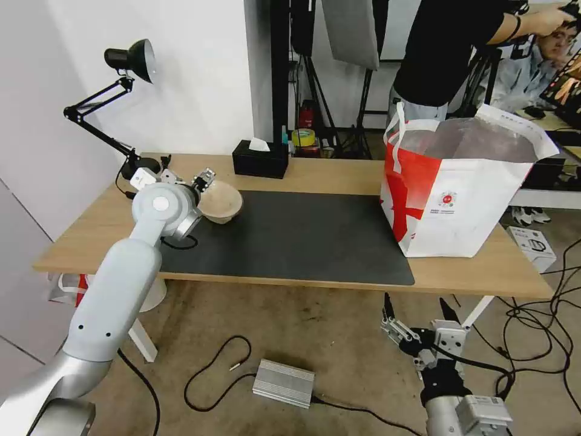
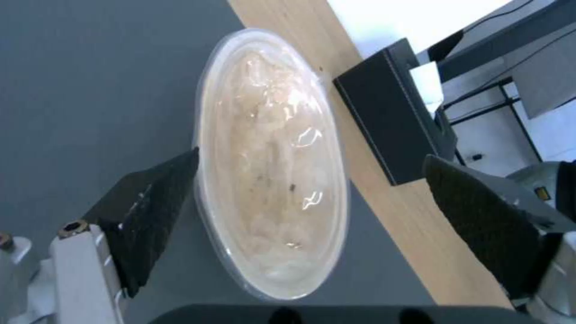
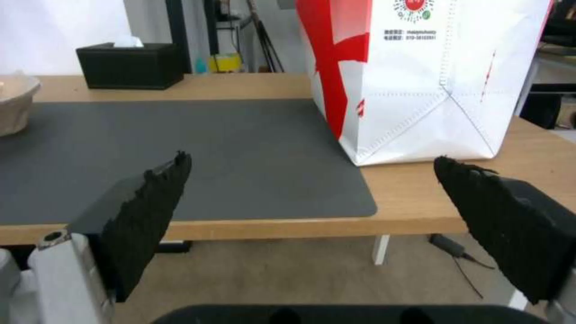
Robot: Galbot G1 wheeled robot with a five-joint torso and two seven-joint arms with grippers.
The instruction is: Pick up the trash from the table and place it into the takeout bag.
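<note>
From the head camera I see my left arm reaching across the near-left corner of the table (image 1: 339, 175), its elbow housing covering part of the dark grey mat (image 1: 290, 236) and most of the wrist. The left gripper (image 1: 204, 180) sits at the beige paper-pulp bowl (image 1: 221, 201), which stands upright at the mat's far-left corner. The arm hides the bowl's left side in that view.

In the left wrist view the bowl (image 2: 273, 166) lies between the two black fingers (image 2: 150, 211), its mouth sealed with clear film. The jaws are spread wide. One pad is at the bowl's rim; I cannot tell whether it touches. The other pad stands well apart from the bowl, over the bare wood. Nothing is gripped. The film's glare makes the contents hard to read: pale, with a few dark specks.

The takeout bag (image 1: 460, 200) stands upright on the right end of the table, overlapping the mat's right edge, its mouth open and its foil lining visible. Its interior is too shadowed for me to identify anything inside. In the right wrist view its top is cut off.

The right gripper (image 1: 417, 318) is parked in front of the table's front edge, fingers spread and empty.

A black tissue box (image 1: 260, 160) sits at the table's far edge, behind the mat.
</note>
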